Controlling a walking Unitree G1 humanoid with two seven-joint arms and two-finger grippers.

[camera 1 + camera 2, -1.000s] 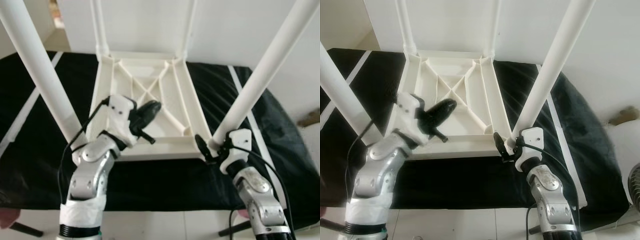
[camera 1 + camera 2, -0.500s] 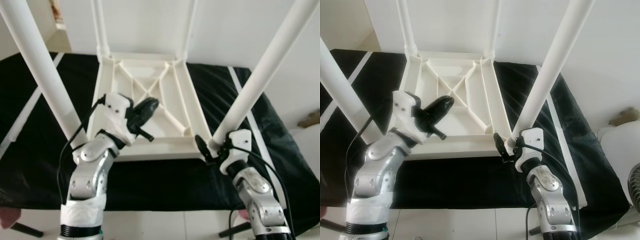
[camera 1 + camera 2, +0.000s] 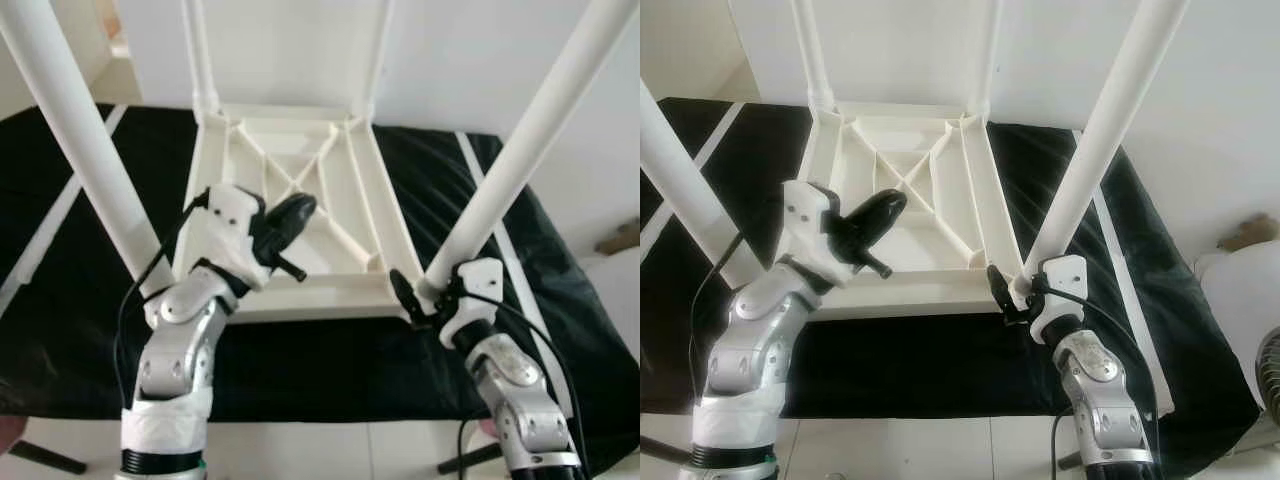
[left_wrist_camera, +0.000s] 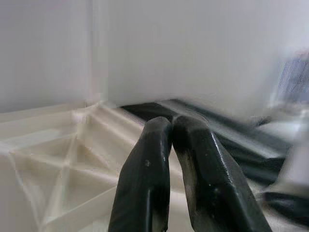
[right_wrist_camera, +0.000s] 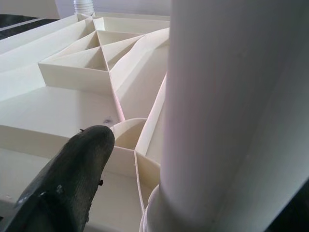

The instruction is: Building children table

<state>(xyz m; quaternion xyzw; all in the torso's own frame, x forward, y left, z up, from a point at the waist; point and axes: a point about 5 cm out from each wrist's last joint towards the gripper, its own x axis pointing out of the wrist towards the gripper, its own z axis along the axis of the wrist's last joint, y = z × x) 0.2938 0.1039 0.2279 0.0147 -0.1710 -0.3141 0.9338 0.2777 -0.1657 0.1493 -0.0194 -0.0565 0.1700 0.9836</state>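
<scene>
A white children's table [image 3: 262,144] lies upside down on a black mat, its four white legs pointing up. My left gripper [image 3: 296,209] hovers shut and empty over the ribbed underside, between the near left leg [image 3: 80,130] and the middle. In the left wrist view its two black fingers [image 4: 145,164] press together above the ribs. My right gripper [image 3: 420,292] sits at the foot of the near right leg [image 3: 530,140], where the leg meets the table's corner socket. The right wrist view shows one black finger [image 5: 72,169] beside that leg [image 5: 227,96]; the other finger is hidden behind it.
The black mat [image 3: 90,330] with white stripes covers a worktop under the table. A white wall stands right behind the two far legs [image 3: 197,50]. Pale floor tiles [image 3: 940,450] show below the mat's near edge. A brown object [image 3: 620,238] lies at the far right.
My left gripper has barely moved over the underside. The right gripper has stayed at the leg's foot.
</scene>
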